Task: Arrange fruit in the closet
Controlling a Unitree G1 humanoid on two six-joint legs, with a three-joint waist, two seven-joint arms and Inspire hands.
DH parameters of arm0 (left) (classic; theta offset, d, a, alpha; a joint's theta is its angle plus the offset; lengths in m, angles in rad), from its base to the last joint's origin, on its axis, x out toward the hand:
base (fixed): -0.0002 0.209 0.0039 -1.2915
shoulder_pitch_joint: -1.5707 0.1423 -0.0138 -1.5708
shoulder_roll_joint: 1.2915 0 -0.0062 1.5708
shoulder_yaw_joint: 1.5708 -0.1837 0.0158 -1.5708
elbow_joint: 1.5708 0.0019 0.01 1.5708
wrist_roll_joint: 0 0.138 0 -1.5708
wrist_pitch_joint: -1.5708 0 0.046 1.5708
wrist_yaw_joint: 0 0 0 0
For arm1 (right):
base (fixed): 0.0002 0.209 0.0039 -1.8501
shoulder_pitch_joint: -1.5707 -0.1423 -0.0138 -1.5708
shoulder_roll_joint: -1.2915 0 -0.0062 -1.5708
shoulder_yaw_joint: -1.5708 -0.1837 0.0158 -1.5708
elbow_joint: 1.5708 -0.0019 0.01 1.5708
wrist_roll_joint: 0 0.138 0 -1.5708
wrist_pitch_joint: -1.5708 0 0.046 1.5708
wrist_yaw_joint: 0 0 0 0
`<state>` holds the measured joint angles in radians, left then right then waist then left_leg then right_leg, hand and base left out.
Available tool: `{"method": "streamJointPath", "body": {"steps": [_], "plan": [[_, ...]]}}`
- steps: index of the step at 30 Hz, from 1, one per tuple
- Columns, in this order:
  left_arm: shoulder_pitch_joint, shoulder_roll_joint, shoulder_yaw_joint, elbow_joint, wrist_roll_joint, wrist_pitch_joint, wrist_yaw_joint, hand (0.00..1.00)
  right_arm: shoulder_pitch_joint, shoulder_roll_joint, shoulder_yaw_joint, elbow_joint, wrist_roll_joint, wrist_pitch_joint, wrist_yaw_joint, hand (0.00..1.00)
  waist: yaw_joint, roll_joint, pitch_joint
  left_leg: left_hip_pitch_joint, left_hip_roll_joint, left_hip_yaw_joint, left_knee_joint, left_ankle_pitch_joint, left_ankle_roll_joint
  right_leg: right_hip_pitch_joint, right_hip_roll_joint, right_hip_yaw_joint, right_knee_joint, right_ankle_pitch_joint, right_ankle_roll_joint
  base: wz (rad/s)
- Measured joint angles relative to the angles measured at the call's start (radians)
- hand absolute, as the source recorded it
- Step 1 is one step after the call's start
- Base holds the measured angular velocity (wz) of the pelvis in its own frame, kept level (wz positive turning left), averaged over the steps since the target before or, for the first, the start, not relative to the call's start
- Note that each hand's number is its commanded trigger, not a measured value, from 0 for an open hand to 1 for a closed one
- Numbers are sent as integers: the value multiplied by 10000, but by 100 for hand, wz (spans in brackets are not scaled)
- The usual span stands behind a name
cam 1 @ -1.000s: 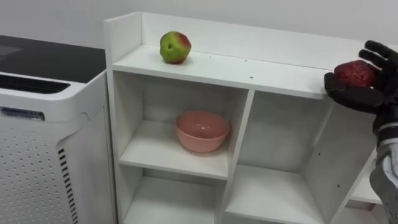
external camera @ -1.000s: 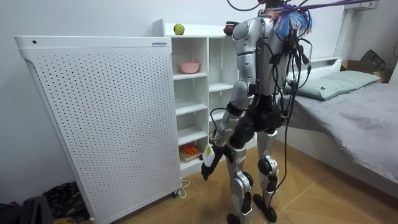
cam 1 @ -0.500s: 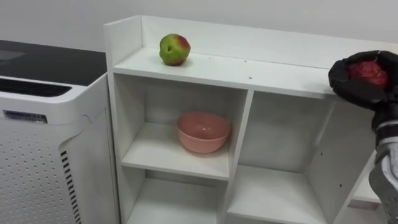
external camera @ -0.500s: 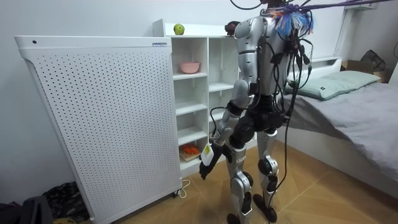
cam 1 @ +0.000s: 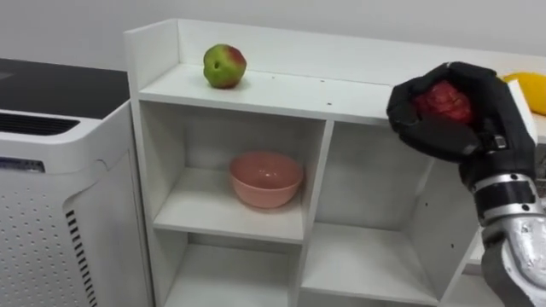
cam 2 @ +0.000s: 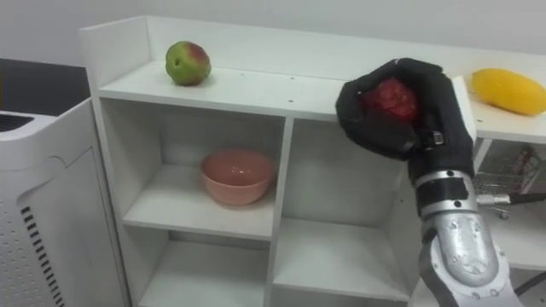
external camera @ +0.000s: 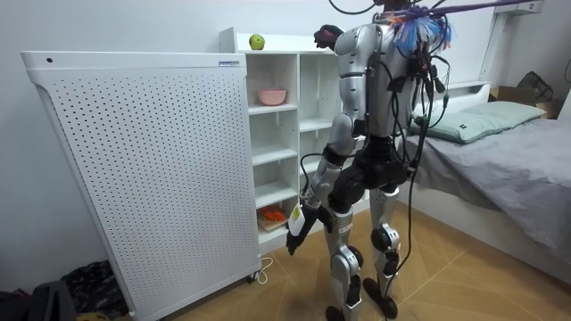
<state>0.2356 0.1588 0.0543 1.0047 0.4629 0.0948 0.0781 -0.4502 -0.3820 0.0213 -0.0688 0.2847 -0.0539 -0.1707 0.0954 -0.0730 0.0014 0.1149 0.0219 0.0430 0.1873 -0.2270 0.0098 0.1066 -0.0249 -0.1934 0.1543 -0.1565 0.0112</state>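
Now carrying: right hand, fingers curled round dark red round fruit, at front edge of white closet's top shelf. Next: set down right of green-red apple, release w/o rolling. Left hand idle, low.

Right hand: upper right of the left eye view, raised, black fingers curled round a red fruit.
Right wrist: silver, directly below the hand, forearm rising from the lower right corner.
Left hand: lower centre of the room view, hanging beside the thigh.
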Motion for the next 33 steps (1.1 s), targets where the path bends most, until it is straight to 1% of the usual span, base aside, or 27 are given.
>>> {"method": "streamJointPath", "body": {"steps": [4, 6, 7, 8, 9, 10, 12, 13, 14, 15, 17, 18, 20, 22, 25, 27, 28, 29, 30, 32, 33], "plan": [[105, 1, -7, 4, -5, -76, 0, 0, 31, 22, 10, -485, 615, -1, 488, 100, -25, 39, 24, -45, 6, 16, -11, -6, 1, -5, 0, -18, 9, 4, -6, 0], [166, 0, -14, 10, -5, -77, 2, 0, 80, 105, 9, -700, 670, -1, 581, 100, -63, 68, 39, -62, 13, 20, -12, -10, 0, -17, 10, -19, 8, 5, -7, 0], [180, 0, -23, 11, -8, -77, 15, 0, 185, 217, 10, -867, 733, -1, 600, 100, -70, 85, 37, -79, 21, 38, -24, -10, -1, -42, 20, -2, 13, 5, -7, -3], [178, 0, -62, 10, -7, -83, 76, 0, 394, 285, 24, -1053, 770, -27, 603, 100, -38, 136, 11, -170, 27, 69, -29, -10, -2, -143, 24, 19, 25, 5, -7, -5], [171, -1, -88, 11, -2, -86, 104, 0, 485, 331, 51, -1076, 770, -73, 605, 100, -20, 113, -25, -201, 31, 93, -30, -9, -2, -202, 26, 31, 46, 5, -8, -7], [141, 1, -206, 27, -7, -90, 196, 0, 700, 397, 150, -1066, 766, -129, 589, 100, -15, 163, 7, -229, 33, 114, -25, -9, -2, -240, 27, 44, 67, 7, -11, -4], [62, -1, -216, 59, -3, -99, 243, 0, 1267, 411, 357, -949, 776, -172, 606, 100, -14, 162, 2, -279, 31, 112, -19, -10, -1, -282, 20, 35, 64, 7, -10, 0], [55, 2, -216, 64, -15, -102, 303, 0, 1690, 488, 404, -809, 868, -170, 635, 100, -8, 152, -14, -421, 29, 102, 13, -9, 1, -428, 5, 11, 118, 6, -10, 0], [-47, 0, -265, 65, -12, -105, 394, 0, 1872, 652, 473, -430, 1024, -149, 636, 100, -12, 121, -35, -586, 22, 100, 95, -7, 4, -596, -14, 18, 195, 7, -10, 0], [-69, 1, -307, 114, -11, -115, 447, 0, 1891, 726, 521, -147, 1049, -142, 635, 100, -20, 130, -32, -704, 16, 112, 143, -7, 5, -690, -26, 26, 204, 7, -11, -5], [-403, 35, -609, 558, -47, -128, 598, 0, 1905, 945, 666, 1193, 1196, -114, 591, 100, -59, 217, 2, -1148, 4, 129, 381, -4, 10, -1123, -76, -4, 398, 11, -17, 0], [-461, 42, -684, 615, -127, -127, 672, 0, 1925, 1044, 679, 1576, 1225, -114, 591, 100, -63, 229, -4, -1263, 5, 129, 446, -5, 10, -1211, -80, -9, 420, 15, -23, 6], [-739, 49, -860, 830, -448, -123, 732, 0, 1942, 1290, 776, 3055, 1535, -68, 636, 100, -43, 318, 23, -1725, 18, 95, 667, -3, 11, -1652, -108, -81, 623, 17, -29, 8], [-954, 50, -946, 1071, -741, -127, 735, 0, 1945, 1442, 758, 3917, 1728, -62, 631, 100, -69, 425, 66, -2199, 23, 88, 921, 4, 22, -2114, -185, -264, 914, -3, -58, 15], [-1022, 29, -1086, 1195, -928, -78, 776, 0, 1944, 1654, 766, 5047, 2276, 17, 659, 100, -14, 548, 112, -2858, 42, 84, 1280, 12, 31, -2849, -291, -260, 1467, -85, -125, 3], [-1061, 40, -1104, 1199, -1306, -67, 776, 0, 1924, 1804, 759, 5574, 3112, 10, 748, 100, 12, 598, 138, -3309, 28, 67, 1567, 11, 33, -3237, -322, -285, 1643, -91, -138, 2], [-1129, 50, -1200, 1195, -1591, -61, 779, 0, 1838, 1866, 756, 6047, 3922, 12, 877, 100, 37, 629, 162, -3598, 27, 57, 1726, 21, 51, -3523, -368, -296, 1802, -117, -184, 4], [-1140, 32, -1325, 1181, -1716, -78, 782, 0, 1739, 1901, 749, 6465, 4662, 35, 930, 100, 81, 699, 208, -3893, 21, 62, 1942, 19, 58, -3817, -440, -292, 2052, -141, -218, 0], [-1149, 18, -1382, 1173, -1779, -101, 789, 0, 1728, 1899, 736, 6600, 5055, 45, 956, 100, 127, 729, 226, -4031, 13, 76, 2026, 14, 69, -3985, -454, -283, 2196, -154, -232, -4], [-1171, -16, -1475, 1157, -1987, -74, 881, 0, 1556, 1902, 725, 6910, 6395, 103, 993, 100, 208, 789, 278, -4825, -41, 114, 2407, 1, 101, -4869, -611, -256, 2820, -267, -308, -2], [-1187, -19, -1506, 1159, -1977, -64, 893, 0, 1499, 1900, 718, 6943, 6624, 113, 1000, 100, 214, 796, 285, -5045, -53, 112, 2506, 0, 102, -5117, -634, -246, 2990, -294, -329, 7]]}}
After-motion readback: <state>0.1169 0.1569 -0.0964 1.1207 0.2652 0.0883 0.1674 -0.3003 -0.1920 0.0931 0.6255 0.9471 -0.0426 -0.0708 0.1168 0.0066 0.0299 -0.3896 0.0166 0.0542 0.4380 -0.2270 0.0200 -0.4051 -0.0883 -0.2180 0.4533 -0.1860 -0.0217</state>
